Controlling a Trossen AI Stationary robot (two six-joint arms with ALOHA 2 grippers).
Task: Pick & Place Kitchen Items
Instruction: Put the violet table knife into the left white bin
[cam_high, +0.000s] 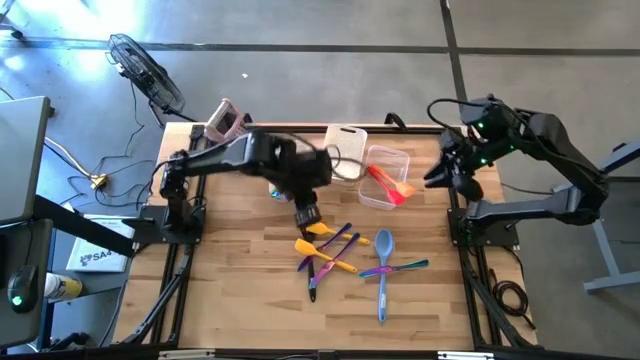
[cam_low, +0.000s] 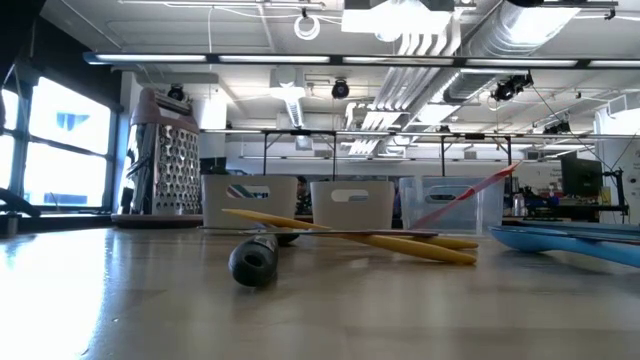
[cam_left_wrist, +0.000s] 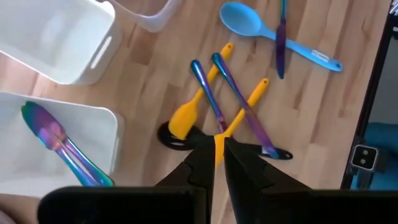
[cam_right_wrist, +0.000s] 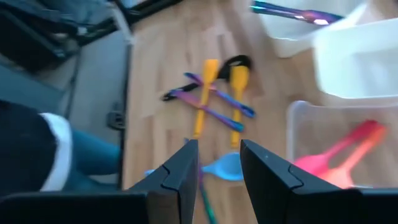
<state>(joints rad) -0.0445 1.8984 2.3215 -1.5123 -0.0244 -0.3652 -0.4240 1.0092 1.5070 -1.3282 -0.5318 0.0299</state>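
My left gripper (cam_left_wrist: 218, 149), fingers nearly closed, hangs over the utensil pile at the centre of the high view, its tips well above a yellow spatula (cam_left_wrist: 189, 109). That spatula lies diagonally in the left wrist view, blade at lower left, handle toward upper right. Purple utensils (cam_left_wrist: 239, 106) cross it. My right gripper (cam_right_wrist: 217, 163), fingers slightly apart and empty, waits at the table's right edge.

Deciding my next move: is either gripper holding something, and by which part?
The left gripper holds nothing. The right gripper holds nothing.
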